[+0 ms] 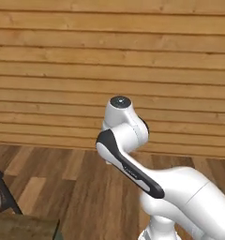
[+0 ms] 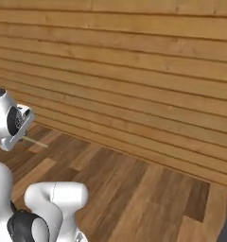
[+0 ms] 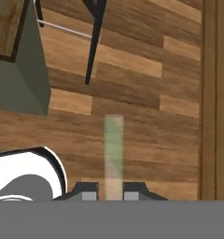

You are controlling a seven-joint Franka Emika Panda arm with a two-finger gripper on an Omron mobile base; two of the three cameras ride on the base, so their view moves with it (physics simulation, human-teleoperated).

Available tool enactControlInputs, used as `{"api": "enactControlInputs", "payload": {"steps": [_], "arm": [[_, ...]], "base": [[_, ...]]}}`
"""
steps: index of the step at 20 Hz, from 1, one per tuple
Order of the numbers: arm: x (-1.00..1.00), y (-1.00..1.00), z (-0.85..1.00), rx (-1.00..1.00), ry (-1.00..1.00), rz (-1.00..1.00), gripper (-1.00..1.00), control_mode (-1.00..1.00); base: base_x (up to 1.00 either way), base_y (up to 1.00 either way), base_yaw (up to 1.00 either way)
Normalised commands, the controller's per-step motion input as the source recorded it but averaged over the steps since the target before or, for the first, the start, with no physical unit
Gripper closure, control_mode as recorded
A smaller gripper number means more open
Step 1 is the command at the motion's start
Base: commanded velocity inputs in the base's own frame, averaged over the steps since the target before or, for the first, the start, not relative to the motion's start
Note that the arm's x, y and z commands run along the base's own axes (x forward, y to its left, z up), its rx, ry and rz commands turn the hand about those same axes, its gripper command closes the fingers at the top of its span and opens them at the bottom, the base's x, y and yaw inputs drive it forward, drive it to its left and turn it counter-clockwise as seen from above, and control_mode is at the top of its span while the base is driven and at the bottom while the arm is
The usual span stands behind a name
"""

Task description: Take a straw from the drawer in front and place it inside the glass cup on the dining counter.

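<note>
Seen from the hand, the end effector (image 3: 110, 196) is clenched on the straw (image 3: 114, 154), which juts out over the wooden floor (image 3: 146, 107) beside a worktop (image 3: 11, 28) corner cut off at the edge, while the right base view shows the straw as a faint sliver.

My arm (image 1: 133, 154) is bending sharply at the elbow, and my gripper (image 3: 110, 195) is pinching tight, fingertips (image 3: 89, 196) pointing down toward the floor.

The straw (image 3: 114, 154) stands clamped between the jaws above the wooden floor (image 3: 146, 116).
</note>
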Motion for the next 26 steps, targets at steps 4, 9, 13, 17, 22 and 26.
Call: {"api": "enactControlInputs", "payload": {"steps": [4, 9, 13, 17, 22, 26], "arm": [[0.00, 0.00, 0.00, 0.00, 0.00, 0.00, 1.00, 1.00], [0.00, 0.00, 0.00, 0.00, 0.00, 0.00, 1.00, 1.00], [0.00, 0.00, 0.00, 0.00, 0.00, 0.00, 1.00, 1.00], [0.00, 0.00, 0.00, 0.00, 0.00, 0.00, 1.00, 1.00], [0.00, 0.00, 0.00, 0.00, 0.00, 0.00, 1.00, 1.00], [0.00, 0.00, 0.00, 0.00, 0.00, 0.00, 1.00, 1.00]], "base": [[0.57, -0.45, 0.64], [0.57, -0.49, 0.62], [0.50, -0.58, 0.58], [0.45, -0.66, 0.54], [0.49, -0.68, 0.52], [0.57, -0.66, 0.51]]}}
